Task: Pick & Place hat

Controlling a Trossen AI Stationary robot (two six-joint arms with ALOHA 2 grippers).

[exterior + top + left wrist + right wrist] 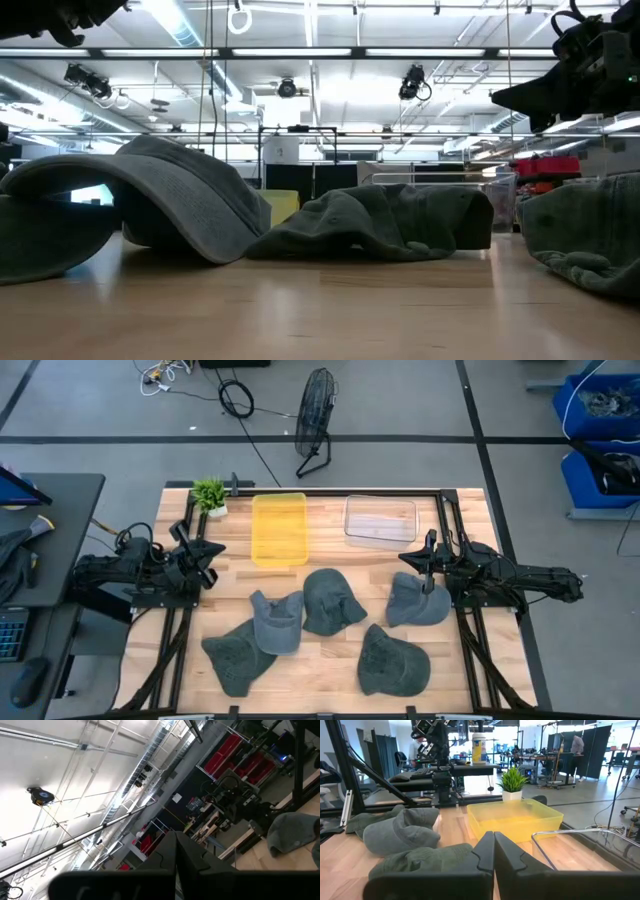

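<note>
Several grey and dark green hats lie flat on the wooden table's near half, none touched by a gripper: one (pixel 240 655) at the near left, a lighter grey one (pixel 277 620) partly over it, one (pixel 332 600) in the middle, one (pixel 393 660) near the front and one (pixel 417 600) at the right. My left gripper (pixel 220 548) is shut and hangs above the table's left edge, tipped slightly upward (pixel 175 857). My right gripper (pixel 404 557) is shut and level at the right, just beyond the right hat (pixel 494 851).
A yellow bin (pixel 280 528) and a clear bin (pixel 380 520) stand side by side at the table's far side. A small potted plant (pixel 210 495) stands at the far left corner. Black frame rails run along both side edges.
</note>
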